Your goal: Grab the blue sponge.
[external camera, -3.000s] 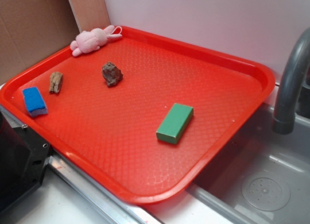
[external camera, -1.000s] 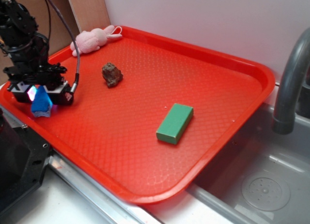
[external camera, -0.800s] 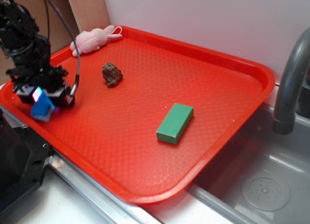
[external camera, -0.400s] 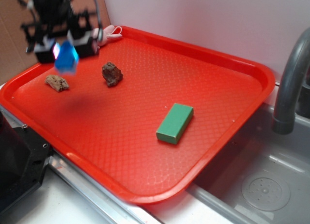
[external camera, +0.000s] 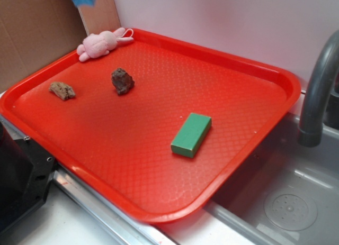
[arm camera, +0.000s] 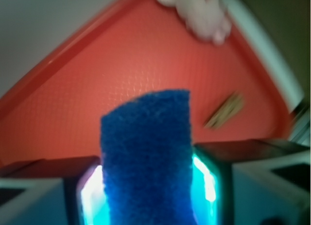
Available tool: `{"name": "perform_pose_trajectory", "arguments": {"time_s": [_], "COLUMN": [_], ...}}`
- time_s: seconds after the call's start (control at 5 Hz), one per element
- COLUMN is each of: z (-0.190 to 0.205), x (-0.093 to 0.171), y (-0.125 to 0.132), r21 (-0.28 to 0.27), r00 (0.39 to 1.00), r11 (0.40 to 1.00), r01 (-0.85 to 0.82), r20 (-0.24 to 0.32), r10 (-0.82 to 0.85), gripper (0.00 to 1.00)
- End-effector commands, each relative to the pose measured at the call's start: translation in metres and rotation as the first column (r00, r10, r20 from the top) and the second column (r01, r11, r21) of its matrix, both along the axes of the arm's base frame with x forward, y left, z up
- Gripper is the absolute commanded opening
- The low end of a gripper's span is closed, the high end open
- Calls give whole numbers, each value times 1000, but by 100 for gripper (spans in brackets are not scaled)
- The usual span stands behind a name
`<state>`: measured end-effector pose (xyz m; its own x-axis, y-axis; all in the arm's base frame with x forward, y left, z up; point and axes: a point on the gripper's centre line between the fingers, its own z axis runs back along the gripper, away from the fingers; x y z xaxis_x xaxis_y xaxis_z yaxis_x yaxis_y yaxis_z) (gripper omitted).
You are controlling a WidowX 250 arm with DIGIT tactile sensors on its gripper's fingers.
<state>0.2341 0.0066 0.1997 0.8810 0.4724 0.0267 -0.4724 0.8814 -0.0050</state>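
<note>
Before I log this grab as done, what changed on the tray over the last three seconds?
The hand took the blue sponge from the tray's left corner and lifted it high, nearly out of the exterior view. The wood piece shifted slightly. Green block, rock and pink plush stayed.

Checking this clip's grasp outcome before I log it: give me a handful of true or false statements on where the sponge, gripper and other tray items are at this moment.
1. The blue sponge is clamped between the gripper fingers. True.
2. The blue sponge lies on the red tray. False: it is lifted well above the tray, just visible at the top edge of the exterior view.
3. The green block lies flat on the tray, apart from the other items. True.
4. The pink plush toy sits in the middle of the tray. False: it lies at the tray's far corner, against the rim.
5. The dark rock is touching the green block. False: they are clearly apart.
</note>
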Motion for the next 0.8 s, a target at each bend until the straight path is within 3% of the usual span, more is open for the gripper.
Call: {"name": "perform_pose_trajectory", "arguments": {"time_s": [0.0, 0.2, 0.4, 0.6], "z": [39, 34, 34, 34], "x": [-40, -46, -46, -46], "y": [-24, -18, -18, -18], "r21": [85, 82, 82, 82], "r00": [914, 925, 925, 925], "r11": [917, 926, 926, 926], "r01": [389, 370, 370, 370], "r20": [87, 64, 64, 64], "r10": [-396, -375, -375, -375], "gripper": [0, 0, 100, 100]}}
